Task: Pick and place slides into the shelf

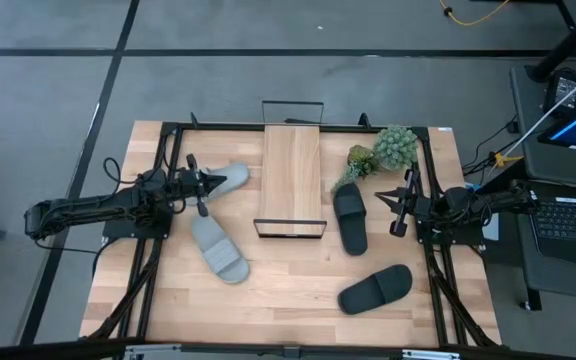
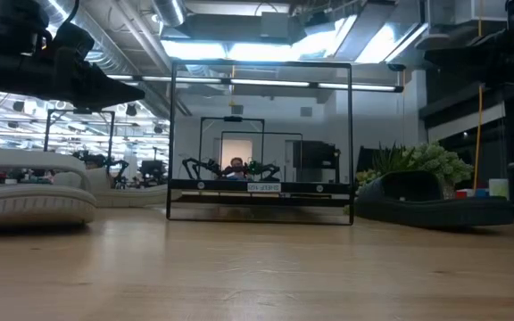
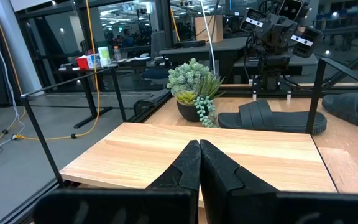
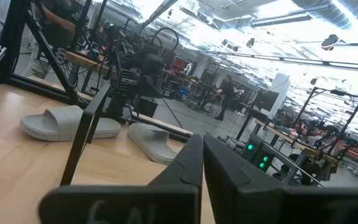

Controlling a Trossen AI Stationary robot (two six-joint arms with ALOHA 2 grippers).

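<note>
A low shelf (image 1: 291,170) with a light wood plank top on black wire legs stands mid-table. Two light grey rubber slides (image 1: 219,249) lie left of it and two black slides (image 1: 349,217) right. The left gripper (image 1: 217,183) and right gripper (image 1: 401,200), fingers pressed together and holding nothing, hover either side.

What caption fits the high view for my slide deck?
Four rubber slides, two light grey and two black, lie around the empty wood-topped wire shelf; both grippers, left and right, shut and empty.
</note>
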